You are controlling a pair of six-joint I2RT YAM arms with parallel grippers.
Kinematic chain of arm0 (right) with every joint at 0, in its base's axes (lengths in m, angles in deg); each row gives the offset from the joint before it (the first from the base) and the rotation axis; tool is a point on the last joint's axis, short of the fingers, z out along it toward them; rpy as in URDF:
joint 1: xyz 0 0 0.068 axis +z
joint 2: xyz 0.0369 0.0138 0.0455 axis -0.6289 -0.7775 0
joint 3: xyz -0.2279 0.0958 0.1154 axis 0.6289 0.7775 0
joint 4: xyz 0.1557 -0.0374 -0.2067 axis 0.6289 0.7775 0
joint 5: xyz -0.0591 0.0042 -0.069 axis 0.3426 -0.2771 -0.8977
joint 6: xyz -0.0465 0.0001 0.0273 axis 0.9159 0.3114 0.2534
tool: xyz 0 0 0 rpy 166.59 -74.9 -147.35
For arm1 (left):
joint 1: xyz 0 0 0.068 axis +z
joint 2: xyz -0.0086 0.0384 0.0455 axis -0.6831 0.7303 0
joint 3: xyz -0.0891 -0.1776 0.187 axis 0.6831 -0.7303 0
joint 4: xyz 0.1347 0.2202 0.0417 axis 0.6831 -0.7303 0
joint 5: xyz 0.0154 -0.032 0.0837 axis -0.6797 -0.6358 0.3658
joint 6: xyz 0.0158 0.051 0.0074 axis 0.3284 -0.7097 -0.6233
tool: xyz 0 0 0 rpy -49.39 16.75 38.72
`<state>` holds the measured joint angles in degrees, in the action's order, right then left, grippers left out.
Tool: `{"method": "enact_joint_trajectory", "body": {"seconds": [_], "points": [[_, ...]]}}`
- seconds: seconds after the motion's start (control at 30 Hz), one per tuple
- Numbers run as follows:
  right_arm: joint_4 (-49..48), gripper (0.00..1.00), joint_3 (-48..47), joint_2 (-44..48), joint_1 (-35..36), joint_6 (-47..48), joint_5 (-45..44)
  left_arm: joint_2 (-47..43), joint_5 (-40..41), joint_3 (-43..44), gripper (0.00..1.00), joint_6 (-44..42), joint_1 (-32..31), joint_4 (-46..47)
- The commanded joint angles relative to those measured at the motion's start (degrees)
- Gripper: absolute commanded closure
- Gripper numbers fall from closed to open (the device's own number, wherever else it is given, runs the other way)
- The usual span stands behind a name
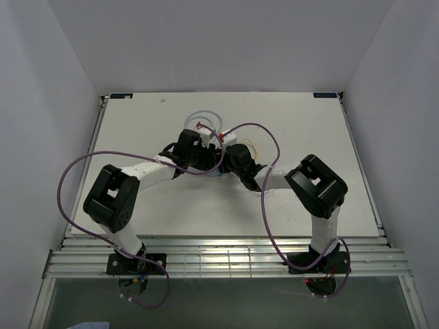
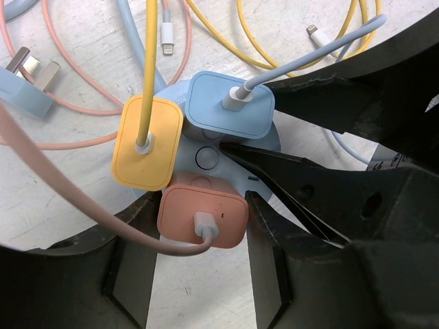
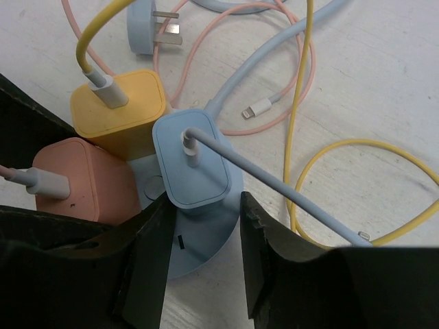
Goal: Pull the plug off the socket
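Note:
The socket (image 2: 195,140) is a round light-blue puck, also seen in the right wrist view (image 3: 206,236). Three plugs stand in it: yellow (image 2: 147,142), blue (image 2: 230,103) and salmon-pink (image 2: 204,217). My left gripper (image 2: 201,200) has a finger flush against each side of the salmon-pink plug. My right gripper (image 3: 204,200) is partly closed. Its fingers straddle the near end of the blue plug (image 3: 195,161), over the puck, with a small gap on the right. In the top view both grippers (image 1: 206,154) (image 1: 232,159) meet at the table's middle and hide the socket.
Loose yellow (image 3: 357,147), pink (image 3: 302,82) and pale-blue cables lie tangled around the socket. A light-blue wall plug with bare prongs (image 3: 145,29) lies just beyond, also in the left wrist view (image 2: 27,86). Purple arm cables (image 1: 257,127) loop above the table.

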<state>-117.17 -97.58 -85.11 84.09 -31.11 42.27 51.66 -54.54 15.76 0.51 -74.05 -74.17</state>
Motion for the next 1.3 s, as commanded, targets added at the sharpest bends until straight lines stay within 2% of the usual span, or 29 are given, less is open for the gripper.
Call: {"method": "enact_joint_trajectory", "body": {"seconds": [0.0,0.1,0.2,0.37,0.63,0.73,0.93,1.1,1.27], "points": [[22.4,0.92,7.0,-7.2,4.8,6.8,0.9,-3.4,-2.9,1.5,1.00,2.9,-2.0,8.3],[22.3,0.91,7.5,-4.7,4.8,3.6,3.2,-4.5,-3.3,-1.9,1.00,2.6,-2.0,8.9],[22.5,0.86,7.2,-2.8,4.8,1.6,4.4,-5.8,-3.5,-4.8,1.00,2.1,-2.0,9.1],[24.0,0.73,6.0,-1.8,3.7,-2.4,6.6,-7.6,-2.1,-7.1,1.00,2.6,-2.0,9.3],[23.0,0.59,6.9,-1.1,0.9,-6.2,11.9,-8.6,-2.1,-8.4,1.00,3.3,-2.0,9.4],[22.3,0.51,6.9,-0.6,0.5,-6.7,12.0,-8.7,-2.5,-8.4,1.00,3.2,-2.0,9.2],[22.0,0.42,5.2,-0.1,-0.2,-7.4,14.0,-8.7,-4.7,-8.1,1.00,3.3,-2.0,9.2],[21.7,0.43,2.9,-2.8,-0.2,-8.4,14.6,-9.3,-9.4,-7.8,1.00,3.0,-2.0,10.3],[21.2,0.50,3.5,-4.7,-0.2,-8.2,14.8,-8.6,-12.6,-5.8,1.00,1.8,-2.0,9.8]]}}
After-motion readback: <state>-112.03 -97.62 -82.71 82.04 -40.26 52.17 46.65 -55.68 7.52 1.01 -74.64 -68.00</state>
